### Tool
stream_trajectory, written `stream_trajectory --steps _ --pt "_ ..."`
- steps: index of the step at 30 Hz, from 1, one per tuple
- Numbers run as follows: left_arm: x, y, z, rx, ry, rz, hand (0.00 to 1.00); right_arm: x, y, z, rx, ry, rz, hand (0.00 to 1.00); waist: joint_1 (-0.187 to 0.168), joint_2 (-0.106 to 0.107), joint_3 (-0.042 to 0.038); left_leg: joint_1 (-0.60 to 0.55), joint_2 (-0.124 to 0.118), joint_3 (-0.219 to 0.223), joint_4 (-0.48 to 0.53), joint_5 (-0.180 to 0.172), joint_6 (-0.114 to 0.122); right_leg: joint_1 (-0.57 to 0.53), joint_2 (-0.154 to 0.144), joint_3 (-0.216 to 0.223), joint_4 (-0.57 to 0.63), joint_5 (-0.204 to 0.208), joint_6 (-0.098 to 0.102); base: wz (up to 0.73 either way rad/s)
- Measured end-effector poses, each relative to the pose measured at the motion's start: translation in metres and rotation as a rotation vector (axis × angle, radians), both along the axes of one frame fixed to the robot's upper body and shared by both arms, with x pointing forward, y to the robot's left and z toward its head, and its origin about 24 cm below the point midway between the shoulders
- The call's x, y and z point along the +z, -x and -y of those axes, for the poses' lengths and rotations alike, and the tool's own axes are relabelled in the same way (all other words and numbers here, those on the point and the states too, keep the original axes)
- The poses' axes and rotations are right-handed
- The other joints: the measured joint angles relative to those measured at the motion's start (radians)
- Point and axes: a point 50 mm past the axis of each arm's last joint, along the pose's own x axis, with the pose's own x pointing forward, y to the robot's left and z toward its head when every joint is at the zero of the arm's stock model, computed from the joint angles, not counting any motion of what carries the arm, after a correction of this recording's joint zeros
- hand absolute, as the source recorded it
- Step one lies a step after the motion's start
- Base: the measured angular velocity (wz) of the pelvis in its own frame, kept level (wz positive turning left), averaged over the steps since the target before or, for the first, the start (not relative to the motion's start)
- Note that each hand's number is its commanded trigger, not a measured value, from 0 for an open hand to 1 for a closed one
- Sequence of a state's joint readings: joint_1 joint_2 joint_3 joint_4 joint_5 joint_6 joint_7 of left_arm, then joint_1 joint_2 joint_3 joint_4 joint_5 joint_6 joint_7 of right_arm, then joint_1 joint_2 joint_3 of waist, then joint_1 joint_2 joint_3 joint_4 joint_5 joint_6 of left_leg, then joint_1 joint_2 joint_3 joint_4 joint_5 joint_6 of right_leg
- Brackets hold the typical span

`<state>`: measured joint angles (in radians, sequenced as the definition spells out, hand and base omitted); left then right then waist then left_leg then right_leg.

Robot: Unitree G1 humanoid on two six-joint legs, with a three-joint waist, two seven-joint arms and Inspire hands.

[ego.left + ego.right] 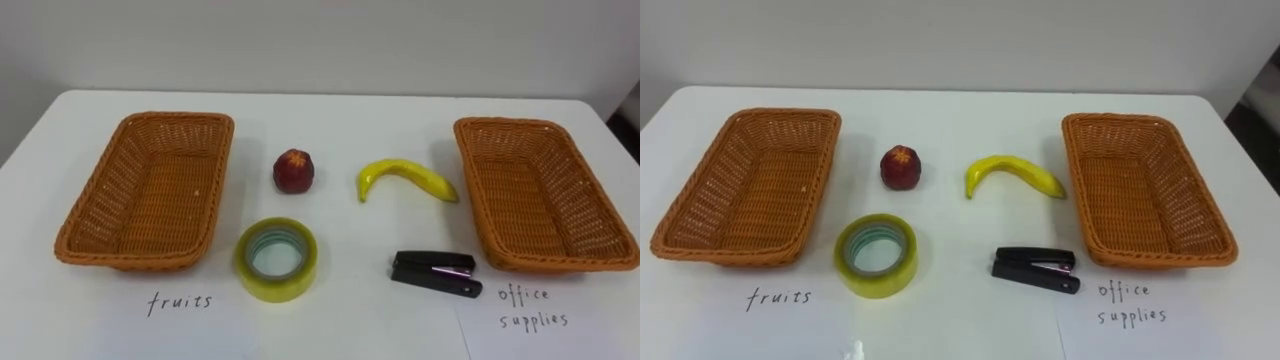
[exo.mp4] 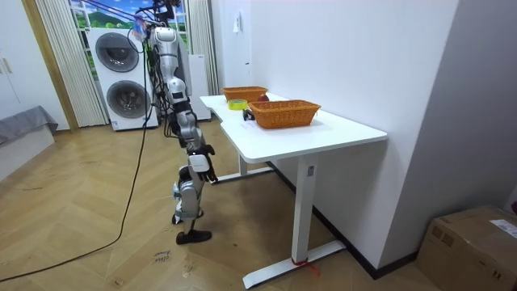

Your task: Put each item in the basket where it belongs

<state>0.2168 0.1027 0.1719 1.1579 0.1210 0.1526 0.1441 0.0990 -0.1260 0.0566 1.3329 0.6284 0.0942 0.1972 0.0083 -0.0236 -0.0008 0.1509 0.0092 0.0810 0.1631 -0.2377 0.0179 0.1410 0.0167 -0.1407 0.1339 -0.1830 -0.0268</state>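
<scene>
Lying between fruits basket (image 1: 95,190) and supplies basket (image 1: 592,185), apple (image 1: 294,170), banana (image 1: 405,178), tape roll (image 1: 279,288), stapler (image 1: 435,272)

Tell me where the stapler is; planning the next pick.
Left eye view: the black stapler lies right of the tape roll, beside the near corner of the right basket.

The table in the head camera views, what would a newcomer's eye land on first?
Two empty wicker baskets, the left basket and the right basket, sit at the ends of the white table. Between them lie a red apple and a yellow banana at the back, a roll of tape and a black stapler in front.
</scene>
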Motion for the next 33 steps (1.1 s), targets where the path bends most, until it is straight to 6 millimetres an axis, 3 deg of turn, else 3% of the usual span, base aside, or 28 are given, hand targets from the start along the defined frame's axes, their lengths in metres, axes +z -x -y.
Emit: stream_trajectory --steps 9,17,28,33 --pt "0.000 0.007 0.000 0.007 -0.004 -0.017 0.00 0.000 0.007 0.000 -0.063 -0.003 -0.029 0.00 -0.005 -0.001 0.0007 0.002 0.001 0.003 0.000 0.000 0.000 0.000 -0.001 0.002 0.001 0.000 0.000 0.00" --pt "0.001 0.010 -0.004 0.044 -0.024 -0.014 0.00 0.001 0.027 0.009 -0.261 0.019 -0.047 0.00 -0.024 -0.003 0.0002 -0.002 0.001 0.001 -0.002 0.000 0.000 -0.004 -0.003 0.001 0.002 0.000 0.000 0.00" --pt "0.006 0.009 -0.018 0.113 -0.075 0.032 0.00 0.007 0.062 0.028 -0.678 0.123 -0.097 0.00 -0.055 -0.028 -0.0001 0.018 0.012 0.037 -0.011 -0.002 0.001 -0.017 0.001 0.040 0.018 -0.001 -0.001 -0.12" --pt "0.011 0.016 -0.034 0.180 -0.122 0.050 0.00 0.013 0.061 0.051 -0.937 0.181 -0.077 0.00 -0.089 -0.034 -0.0017 0.019 0.012 0.052 -0.013 -0.002 0.001 -0.021 0.001 0.043 0.023 -0.001 -0.001 -0.05"
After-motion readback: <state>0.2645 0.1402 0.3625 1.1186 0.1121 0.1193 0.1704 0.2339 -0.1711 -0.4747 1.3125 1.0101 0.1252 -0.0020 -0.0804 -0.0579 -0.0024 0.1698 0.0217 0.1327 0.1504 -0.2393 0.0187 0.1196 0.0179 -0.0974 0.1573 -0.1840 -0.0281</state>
